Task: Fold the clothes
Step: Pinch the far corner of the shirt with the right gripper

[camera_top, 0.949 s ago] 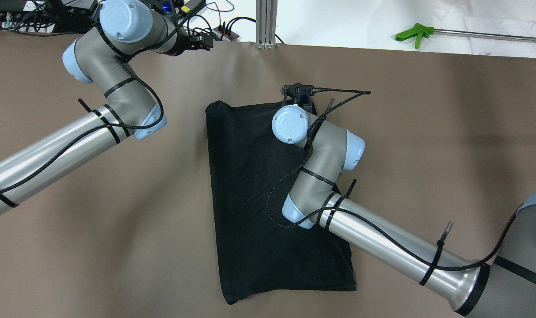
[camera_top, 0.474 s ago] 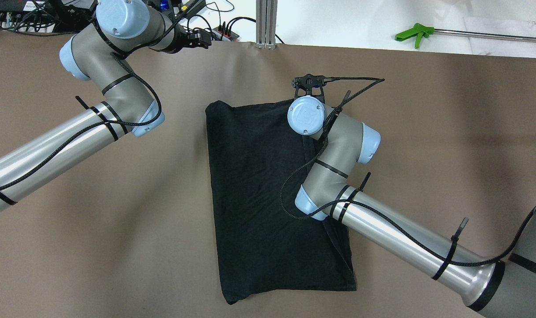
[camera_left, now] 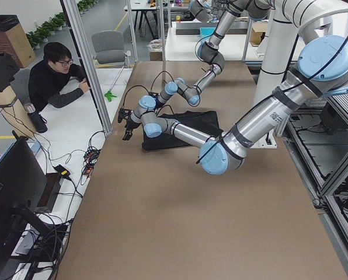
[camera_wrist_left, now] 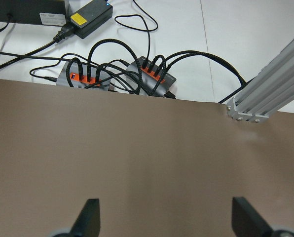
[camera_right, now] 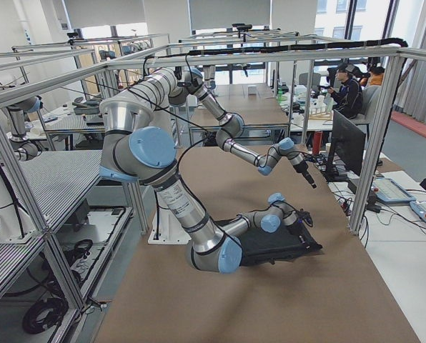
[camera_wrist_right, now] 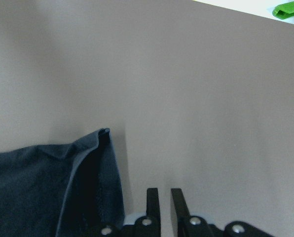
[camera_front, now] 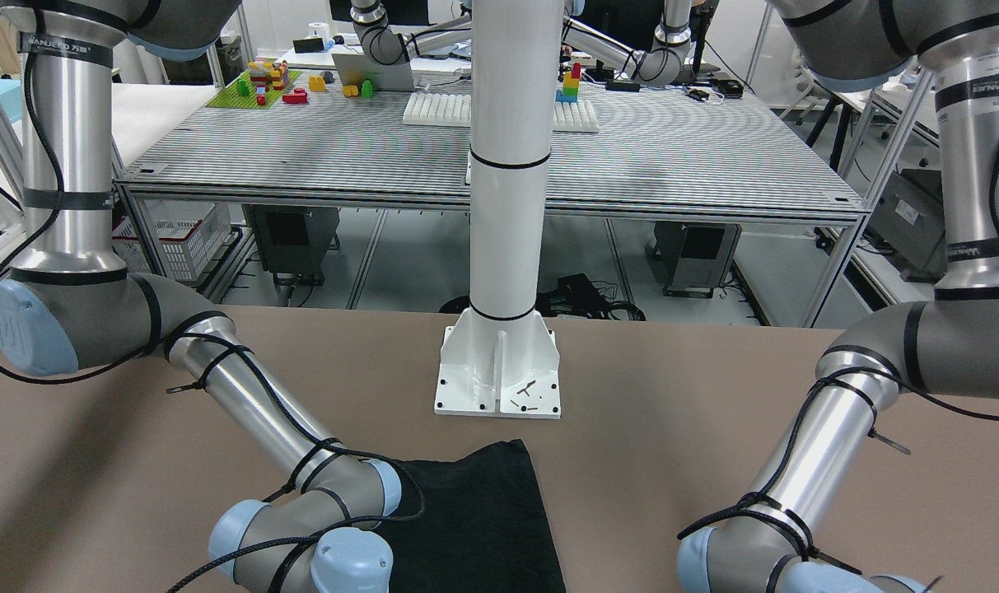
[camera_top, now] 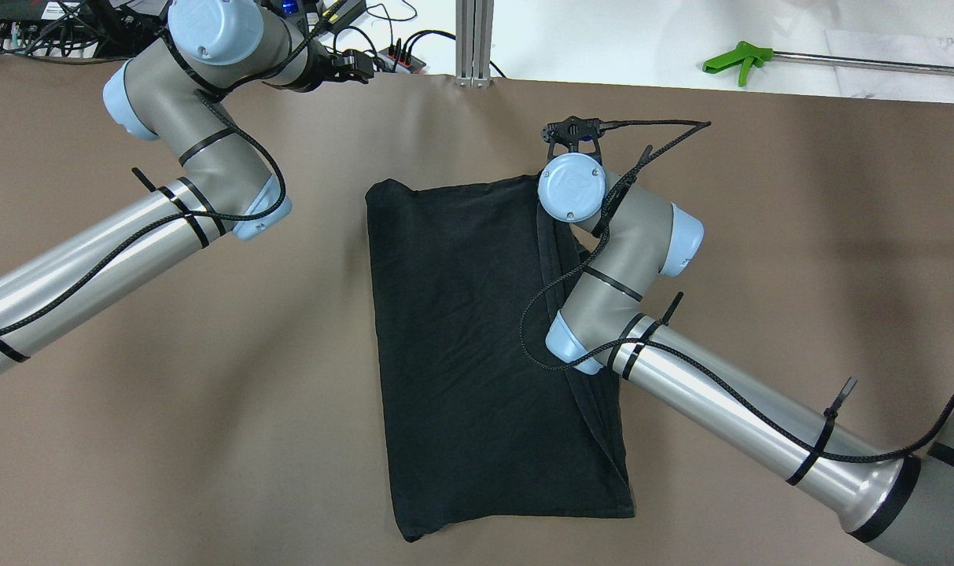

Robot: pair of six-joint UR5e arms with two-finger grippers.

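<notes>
Black clothes [camera_top: 453,338] lie flat mid-table [camera_top: 799,236], long side running near to far, outline same as before. A folded strip runs down the right edge, and more of it is uncovered now that the right arm [camera_top: 720,385] has swung off toward the far right. The right gripper [camera_wrist_right: 160,197] now hangs over bare table just past the clothes' far right corner, fingers nearly together, gripping nothing. Farther out, by the table's far edge near the cable hubs [camera_wrist_left: 152,79], the left gripper [camera_wrist_left: 164,217] has barely moved, fingers spread wide, empty.
</notes>
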